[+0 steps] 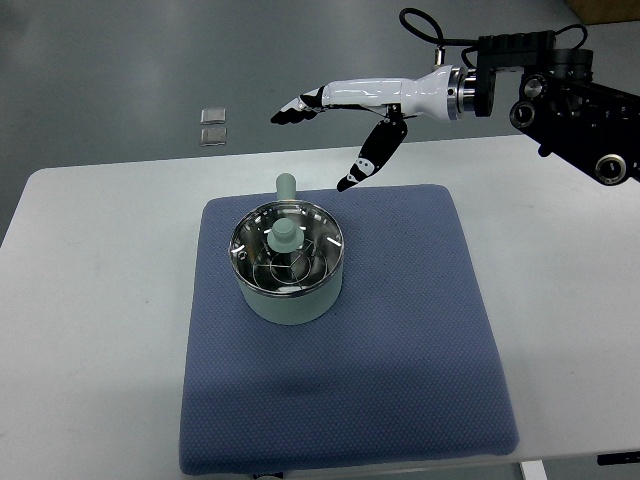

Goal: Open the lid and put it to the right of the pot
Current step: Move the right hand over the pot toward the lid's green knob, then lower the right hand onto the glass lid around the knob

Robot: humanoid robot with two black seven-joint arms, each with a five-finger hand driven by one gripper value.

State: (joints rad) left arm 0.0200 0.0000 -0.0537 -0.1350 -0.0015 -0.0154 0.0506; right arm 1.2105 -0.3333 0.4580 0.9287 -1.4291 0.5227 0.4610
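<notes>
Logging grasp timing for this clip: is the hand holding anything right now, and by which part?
Nothing is held. The right hand hovers open, above and behind the pale green metal pot, whose glass lid with its green knob is untouched.

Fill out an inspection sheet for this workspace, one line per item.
Surface: white table with a blue mat on it.
Job's things: pale green pot on the mat, glass lid with a green knob on top.
Clutter: nothing seen.
Grippers: right hand open, above the mat's far edge, holding nothing; left not in view.
Cables: black cable looped at the right wrist.
Surroundings: grey floor, two small squares on it.
</notes>
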